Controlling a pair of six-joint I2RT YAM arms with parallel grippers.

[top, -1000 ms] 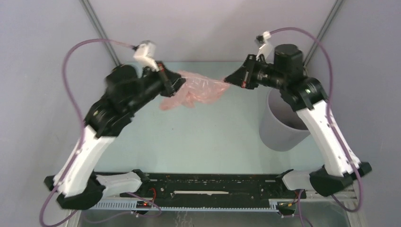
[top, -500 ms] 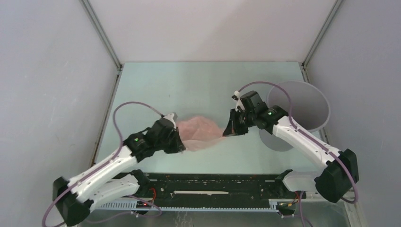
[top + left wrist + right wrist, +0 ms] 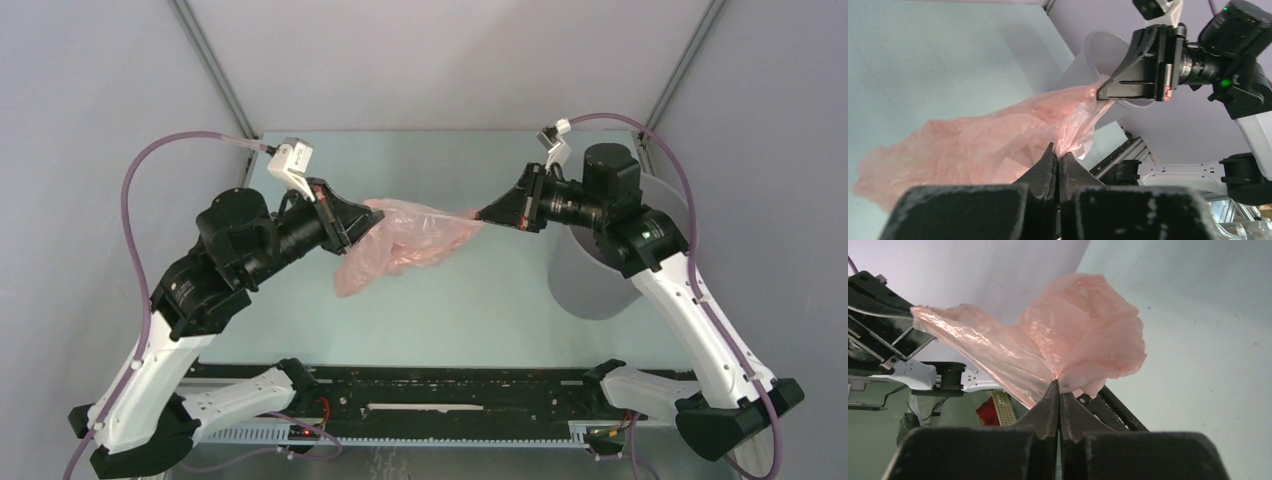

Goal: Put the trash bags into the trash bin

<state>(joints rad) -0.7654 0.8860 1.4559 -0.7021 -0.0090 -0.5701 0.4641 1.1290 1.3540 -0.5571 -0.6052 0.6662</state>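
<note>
The pale-pink film trash bag (image 3: 410,240) hangs in the air, stretched between both grippers, its loose body sagging down to the left. My left gripper (image 3: 368,213) is shut on its left edge, and in the left wrist view (image 3: 1058,156) the film (image 3: 988,145) is pinched at the fingertips. My right gripper (image 3: 482,213) is shut on the opposite edge, also seen in its wrist view (image 3: 1058,385) with the bag (image 3: 1083,335). The grey trash bin (image 3: 582,285) stands at the right, largely hidden under the right arm. Its rim shows in the left wrist view (image 3: 1103,50).
The pale green table (image 3: 440,310) is walled in by grey panels on the left, back and right. A black rail (image 3: 450,385) with the arm bases runs along the near edge. The right arm (image 3: 690,300) reaches over the bin.
Half a second ago both grippers held the bag low near the table's front. Now both arms are raised and further back, with the bag pulled taut between them, much as one second ago.
</note>
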